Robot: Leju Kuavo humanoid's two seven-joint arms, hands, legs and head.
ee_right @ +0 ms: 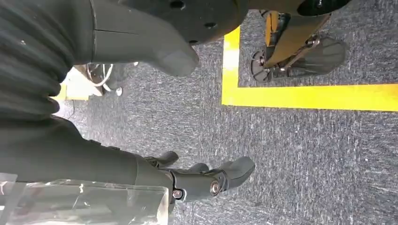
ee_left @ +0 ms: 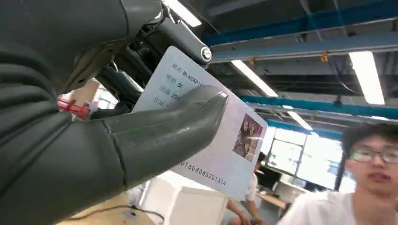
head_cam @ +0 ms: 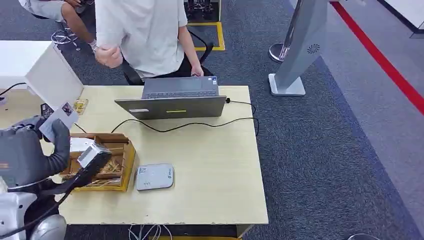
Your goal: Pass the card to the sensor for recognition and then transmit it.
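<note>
Grey carpet (head_cam: 320, 150) lies all around a pale wooden table (head_cam: 210, 170). At the table's left end, the left hand (head_cam: 47, 145) holds the card (head_cam: 59, 120) up in the air above the table. The thick thumb (ee_left: 159, 126) presses on the card's printed face, and darker fingers sit behind it. That face has lines of writing, a long number and a small photo.

Just beside the hand sits a wooden box (head_cam: 107, 162). It has something white in it, over thin pale strips like straw. A flat white sensor (head_cam: 154, 176) lies on the table, a little to the right of the box.

Farther back is an open laptop (head_cam: 172, 102) with a black cable (head_cam: 200, 124) running across the table. A person (head_cam: 145, 35) in a pale shirt sits behind it.

The right hand (ee_right: 155, 117) hangs over the carpet near a yellow floor line (ee_right: 305, 96). Its fingers are spread apart and it holds nothing.
</note>
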